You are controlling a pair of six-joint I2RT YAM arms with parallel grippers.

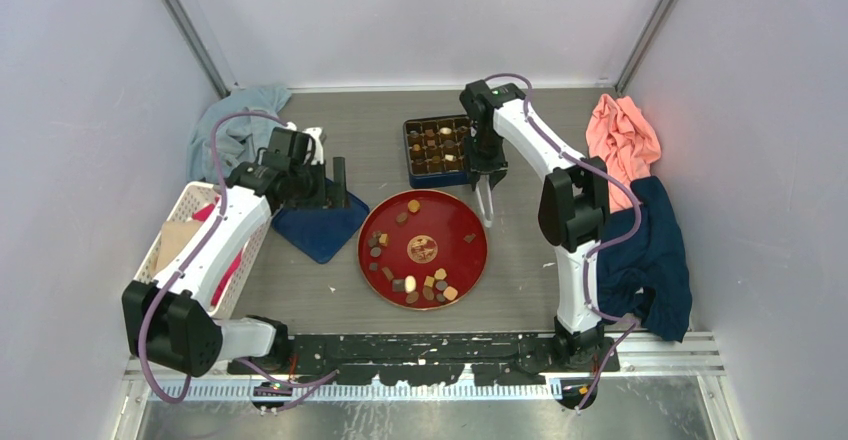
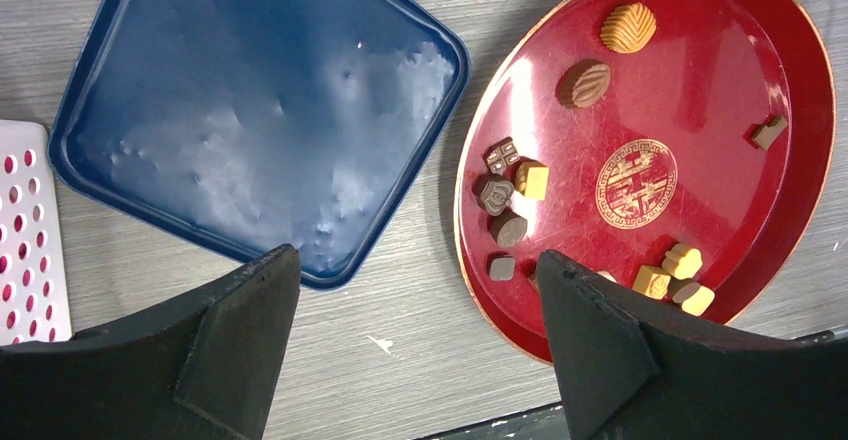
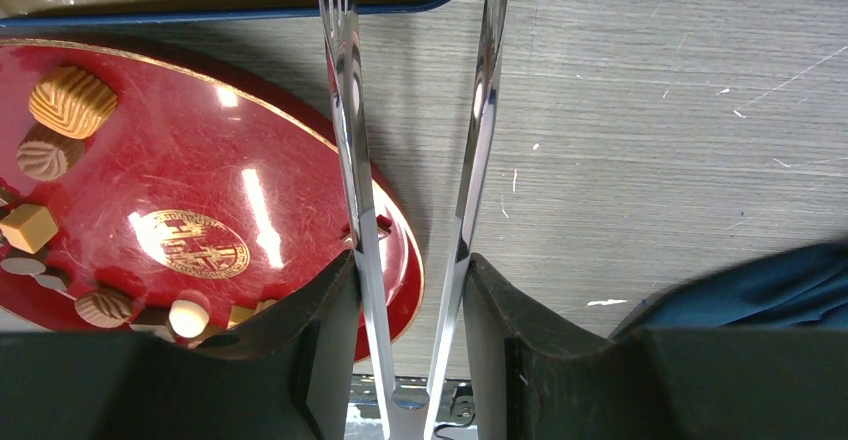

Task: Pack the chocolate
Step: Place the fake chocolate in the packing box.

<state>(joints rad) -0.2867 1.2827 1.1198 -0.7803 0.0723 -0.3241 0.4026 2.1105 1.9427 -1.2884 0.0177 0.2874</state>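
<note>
Jaws spread wide, the left gripper (image 2: 420, 270) hangs above the blue lid (image 2: 250, 110); the right gripper (image 3: 410, 280) clamps metal tongs (image 3: 345, 110).
The chocolate (image 1: 410, 284) lies scattered on the red plate (image 1: 445, 222); beyond it, more pieces sit in the blue box (image 1: 409, 155).

Blue lid (image 2: 250, 110), white basket (image 1: 190, 192), orange cloth (image 1: 622, 135)
</note>
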